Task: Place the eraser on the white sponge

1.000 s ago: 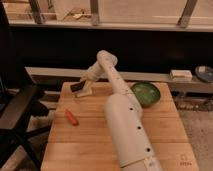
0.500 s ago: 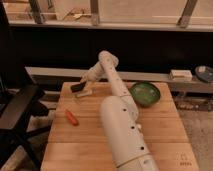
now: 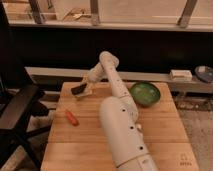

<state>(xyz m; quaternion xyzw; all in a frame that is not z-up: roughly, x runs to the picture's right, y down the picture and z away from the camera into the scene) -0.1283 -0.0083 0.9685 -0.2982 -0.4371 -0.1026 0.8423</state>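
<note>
At ten o'clock on the wooden table (image 3: 155, 132), the gripper (image 3: 84, 90) has released the matte black eraser (image 3: 78, 90) over the white sponge (image 3: 84, 93).

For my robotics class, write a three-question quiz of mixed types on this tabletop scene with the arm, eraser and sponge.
1. True or false: the eraser lies next to the green bowl.
2. Multiple choice: the orange carrot-shaped thing lies (A) inside the bowl, (B) on the wooden table nearer the camera than the gripper, (C) on the white sponge.
3. Fill in: the gripper is at the table's far ____ corner as the camera sees it.

Key
1. False: the eraser is at the gripper, right by the sponge, well away from the bowl.
2. B
3. left
</note>
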